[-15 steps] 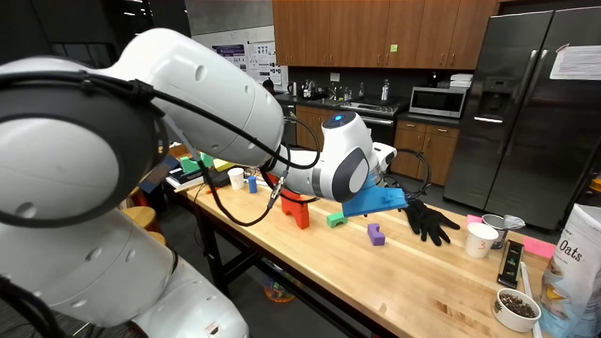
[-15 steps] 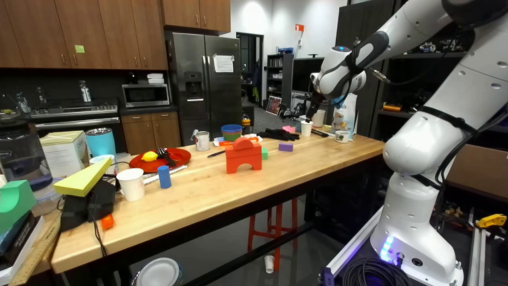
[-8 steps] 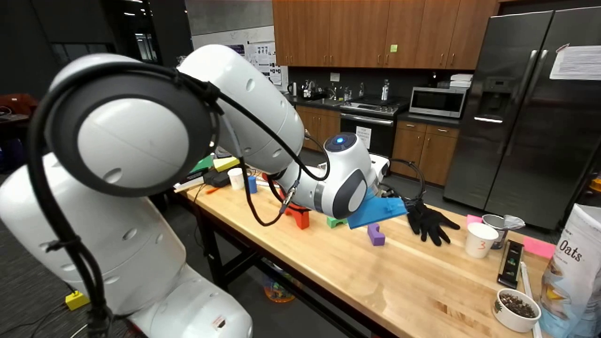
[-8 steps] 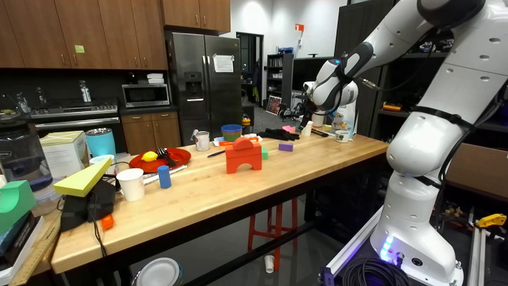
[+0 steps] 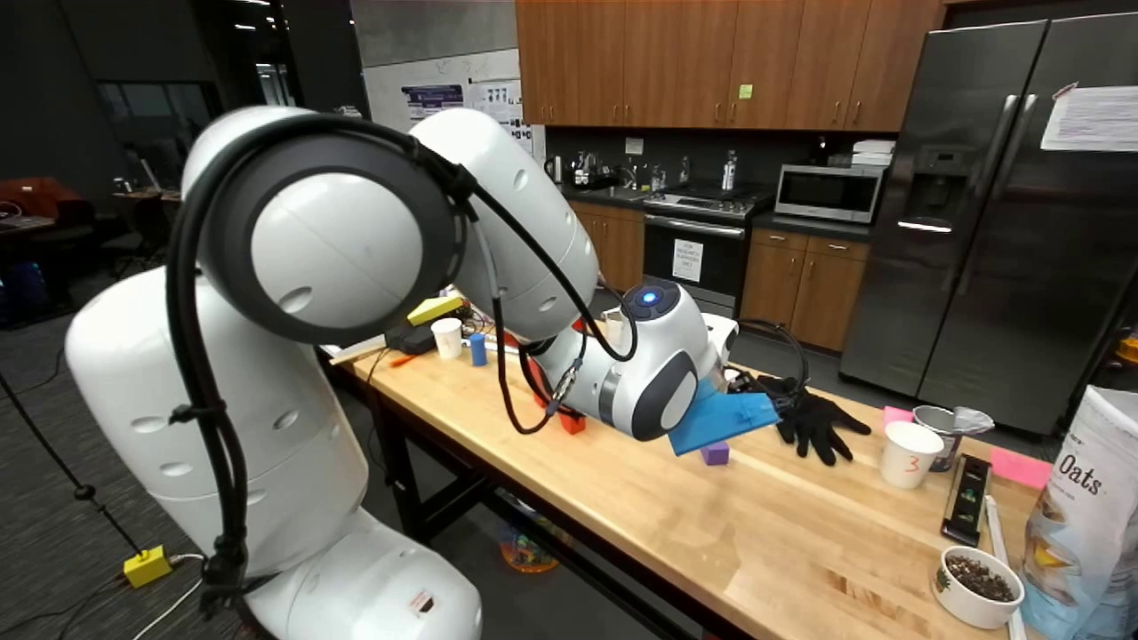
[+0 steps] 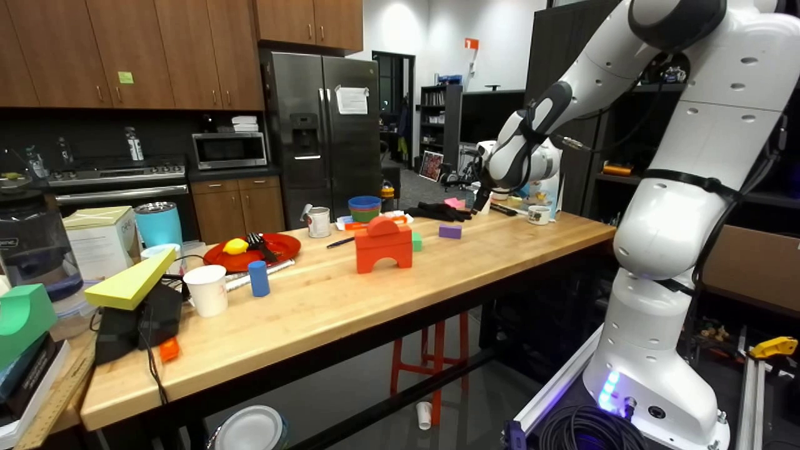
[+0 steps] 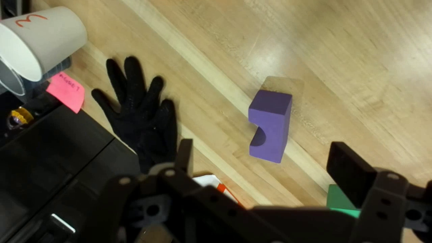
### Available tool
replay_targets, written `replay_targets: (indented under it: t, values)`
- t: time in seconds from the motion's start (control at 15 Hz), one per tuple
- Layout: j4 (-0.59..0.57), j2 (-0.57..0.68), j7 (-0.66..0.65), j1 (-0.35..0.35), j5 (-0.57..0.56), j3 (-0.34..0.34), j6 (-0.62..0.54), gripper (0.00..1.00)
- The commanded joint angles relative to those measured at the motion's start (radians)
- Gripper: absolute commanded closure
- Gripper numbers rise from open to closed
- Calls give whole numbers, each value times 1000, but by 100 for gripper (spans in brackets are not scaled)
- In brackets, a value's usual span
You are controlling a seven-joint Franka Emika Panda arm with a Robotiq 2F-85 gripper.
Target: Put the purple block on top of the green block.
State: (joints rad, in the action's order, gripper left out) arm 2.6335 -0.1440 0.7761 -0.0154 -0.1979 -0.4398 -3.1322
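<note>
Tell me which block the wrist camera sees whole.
The purple block, with nothing in front of it; the green block is partly hidden behind a gripper finger.

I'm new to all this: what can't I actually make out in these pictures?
Green block: in the wrist view, partly covered by the gripper; in an exterior view, partly behind the red arch.
Purple block: in an exterior view, partly hidden behind the blue plate.
Pink note: in the wrist view, its writing is too blurred to read for sure.
White cup: in the wrist view, its rim is cut off by the left edge.
</note>
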Motion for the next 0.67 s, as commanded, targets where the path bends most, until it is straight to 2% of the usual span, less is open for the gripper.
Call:
replay_targets:
  t: [0.0,0.2,0.4,0.6]
  values:
    - [18,18,79,-102,60,-72,-131,0]
    - [39,-6,71,-231,62,-152,-165,0]
    - [50,-32,64,-366,44,-254,-116,0]
    - [56,-35,73,-444,58,-342,-77,0]
